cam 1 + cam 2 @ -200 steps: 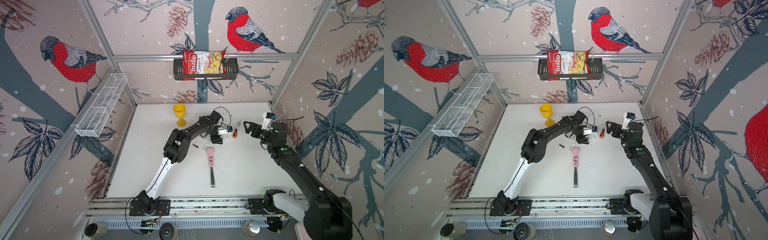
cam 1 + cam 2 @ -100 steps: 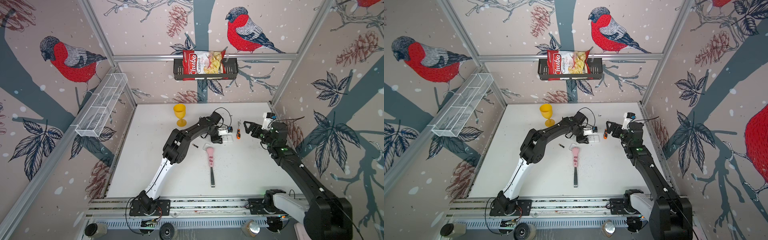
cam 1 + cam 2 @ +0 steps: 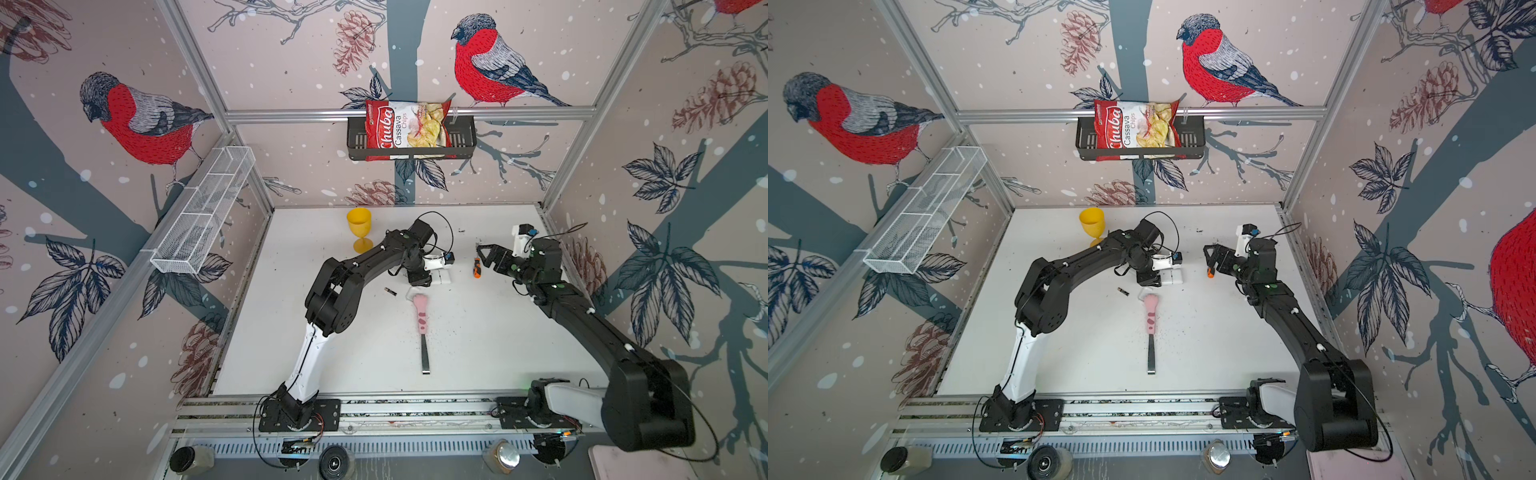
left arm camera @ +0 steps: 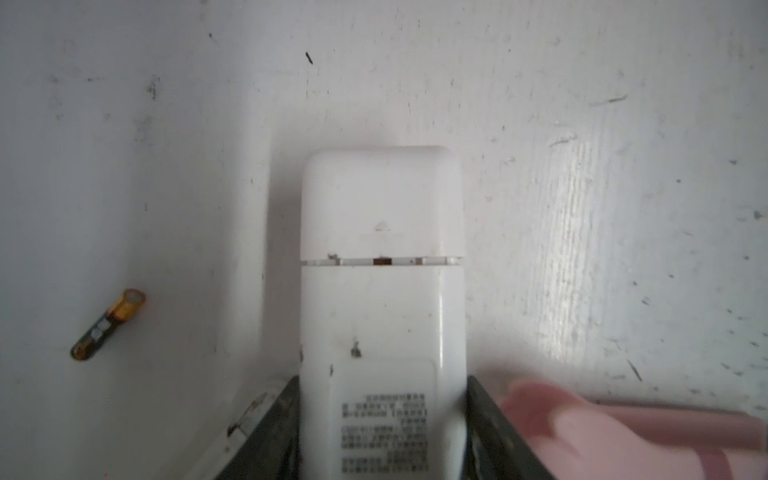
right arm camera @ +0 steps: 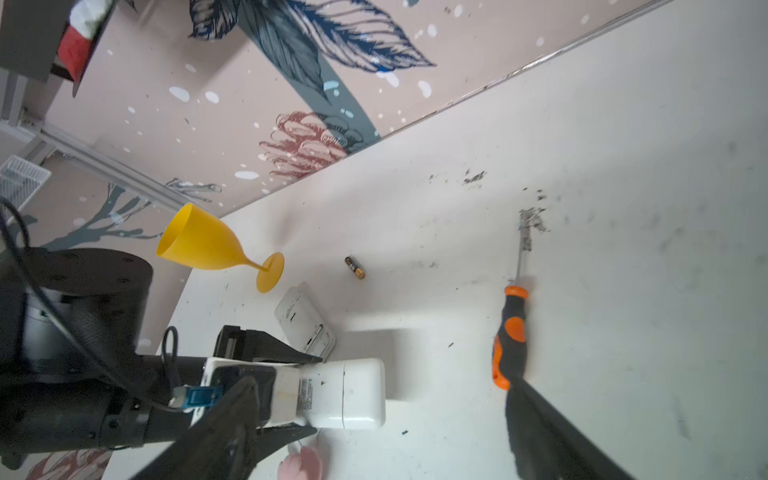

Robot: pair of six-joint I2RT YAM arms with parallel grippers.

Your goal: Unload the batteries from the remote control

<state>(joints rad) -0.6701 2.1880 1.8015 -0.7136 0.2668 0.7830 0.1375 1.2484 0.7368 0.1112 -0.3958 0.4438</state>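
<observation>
Loose battery [image 5: 354, 267] lies between goblet [image 5: 208, 245] and screwdriver [image 5: 510, 332], apart from the remote control [image 5: 353, 390]

Both top views look steeply down on the whole table [image 3: 478, 332]. Left wrist view stares close past the left pincer [image 4: 382, 390] at the remote [image 4: 382, 249]; right wrist view, past the right pincer [image 5: 380, 382], shares it from farther.

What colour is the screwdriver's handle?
The handle is black and orange, clearest in the right wrist view.

Battery [image 3: 390, 291] left of remote [image 3: 441, 277], screwdriver [image 3: 476, 266] right, scraper [image 3: 422, 316] before, perhaps touching
</observation>
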